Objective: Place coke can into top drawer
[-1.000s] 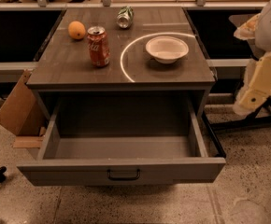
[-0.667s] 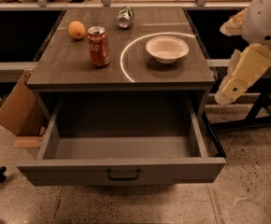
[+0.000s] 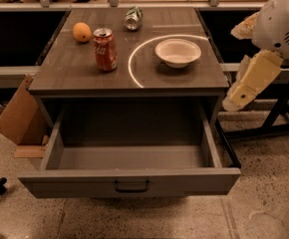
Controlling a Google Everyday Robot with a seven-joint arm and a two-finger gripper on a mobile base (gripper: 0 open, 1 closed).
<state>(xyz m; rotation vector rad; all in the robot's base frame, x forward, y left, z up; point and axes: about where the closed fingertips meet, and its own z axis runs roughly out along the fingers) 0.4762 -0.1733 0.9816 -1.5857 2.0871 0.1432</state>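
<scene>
The reach for the can looks to be the step in hand. The coke can [image 3: 105, 50] stands upright on the cabinet top [image 3: 84, 76], not yet grasped and well apart from the gripper [image 3: 246, 83], on the far side of the bowl [image 3: 178, 52]. The gripper hangs off the cabinet's right edge; it is open. The top drawer [image 3: 129, 180] lies pulled out, below and beside it. The next move calls for crossing past the bowl to the can.

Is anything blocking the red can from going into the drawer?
Nothing visible. The red coke can stands on the cabinet top, and the grey wooden top drawer below is open and empty. The cream gripper hangs right of the cabinet.
</scene>
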